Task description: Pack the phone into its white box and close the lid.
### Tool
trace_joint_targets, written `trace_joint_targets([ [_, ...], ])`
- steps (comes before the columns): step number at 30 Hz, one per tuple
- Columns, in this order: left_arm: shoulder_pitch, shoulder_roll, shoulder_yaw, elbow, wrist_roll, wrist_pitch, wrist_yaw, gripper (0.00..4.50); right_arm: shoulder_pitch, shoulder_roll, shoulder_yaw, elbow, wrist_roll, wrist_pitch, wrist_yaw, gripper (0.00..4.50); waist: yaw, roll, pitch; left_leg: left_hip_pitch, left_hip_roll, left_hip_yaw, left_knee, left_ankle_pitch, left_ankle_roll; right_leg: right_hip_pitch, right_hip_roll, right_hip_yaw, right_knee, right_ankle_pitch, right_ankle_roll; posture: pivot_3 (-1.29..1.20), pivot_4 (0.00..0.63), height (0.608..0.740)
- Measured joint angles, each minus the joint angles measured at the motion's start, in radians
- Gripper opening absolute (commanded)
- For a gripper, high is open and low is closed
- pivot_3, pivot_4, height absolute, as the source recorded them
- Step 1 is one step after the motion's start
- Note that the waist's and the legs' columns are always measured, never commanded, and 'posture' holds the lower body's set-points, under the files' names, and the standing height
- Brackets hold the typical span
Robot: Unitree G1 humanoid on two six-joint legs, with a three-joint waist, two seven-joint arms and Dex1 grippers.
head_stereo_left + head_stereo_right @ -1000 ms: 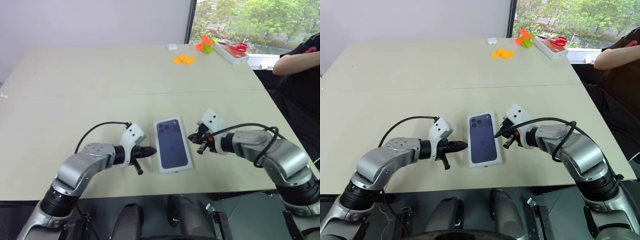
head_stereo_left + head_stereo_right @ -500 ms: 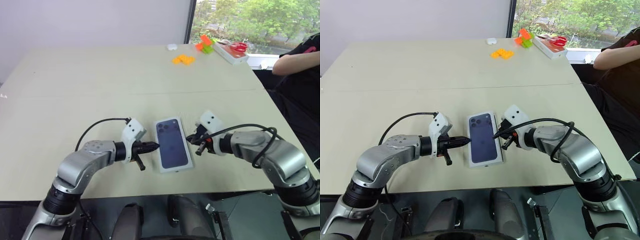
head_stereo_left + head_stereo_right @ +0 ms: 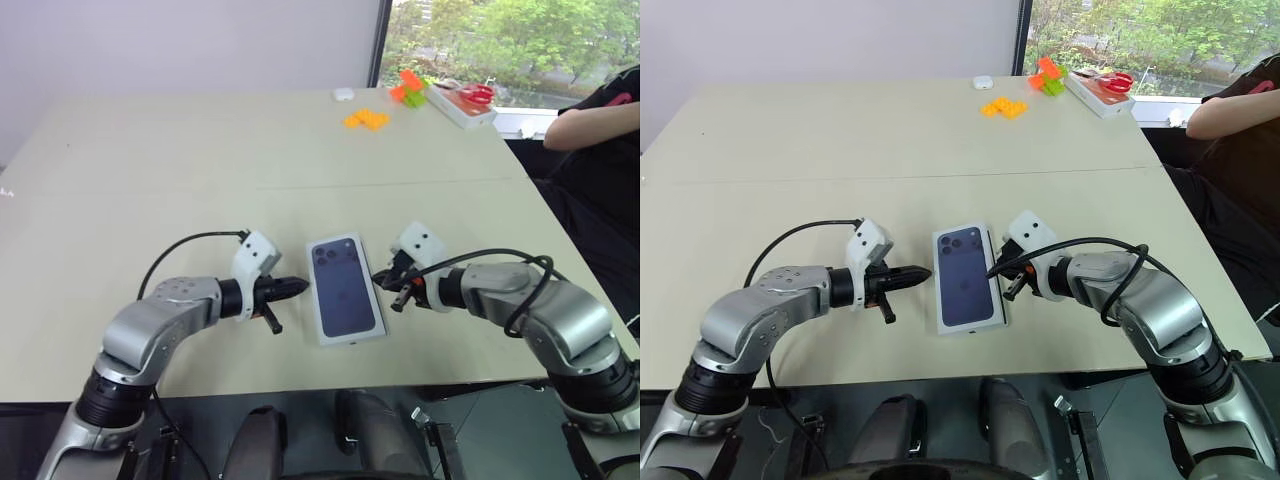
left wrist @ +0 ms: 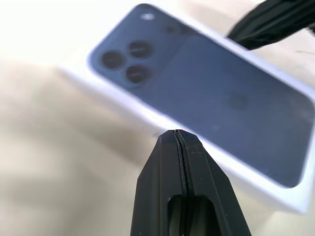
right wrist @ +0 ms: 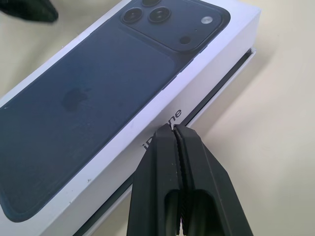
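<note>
the lid (image 3: 345,290) sat on the white box (image 5: 224,88) near the table's (image 3: 200,160) front edge; my left gripper (image 3: 300,287) and right gripper (image 3: 378,279) flanked it, both clenched empty.

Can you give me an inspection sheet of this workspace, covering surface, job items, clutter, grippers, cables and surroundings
Surface: pale beige table, bare around the work area.
Job's things: the lid, with its dark blue phone picture facing up, sits on the white box, whose edge shows under it along one side. Phone: nothing seen.
Clutter: orange blocks, orange and green blocks, a small white object and a white tray with red scissors, all at the far edge.
Grippers: left gripper shut, beside the lid's left side; right gripper shut, at its right side.
Cables: a black cable loops over each forearm.
Surroundings: window with trees, a person's arm at far right.
</note>
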Motion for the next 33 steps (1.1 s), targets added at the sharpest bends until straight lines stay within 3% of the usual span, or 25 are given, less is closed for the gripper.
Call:
trace_joint_targets([
  [6, -0.002, 0.017, -0.071, 0.014, 0.043, -0.001, 0.0, 0.0, 0.0, 0.0, 0.0, 0.005, -0.01, -0.001, -0.005, 0.06, 0.001, 0.0, 0.0, 0.0, 0.0, 0.0, 0.0, 0.0, 0.0, 0.0, 0.0, 0.0, 0.0, 0.0, -0.001, 0.0, 0.15, 0.74],
  [12, -0.03, -0.037, -0.115, 0.035, 0.066, -0.001, 0.01, 0.0, 0.0, 0.0, 0.0, 0.005, -0.011, -0.001, -0.004, 0.06, 0.001, 0.0, 0.0, 0.0, 0.0, 0.0, 0.0, 0.0, 0.0, 0.0, 0.0, 0.0, 0.0, 0.0, -0.001, 0.0, 0.15, 0.74],
  [33, -0.031, -0.098, -0.064, 0.03, 0.033, 0.019, 0.011, 0.0, 0.022, -0.001, -0.015, 0.001, -0.026, 0.029, -0.01, 0.06, 0.0, 0.0, 0.0, 0.0, 0.0, 0.0, 0.0, 0.0, 0.0, 0.0, 0.0, 0.0, 0.0, 0.0, 0.0, 0.0, 0.15, 0.74],
])
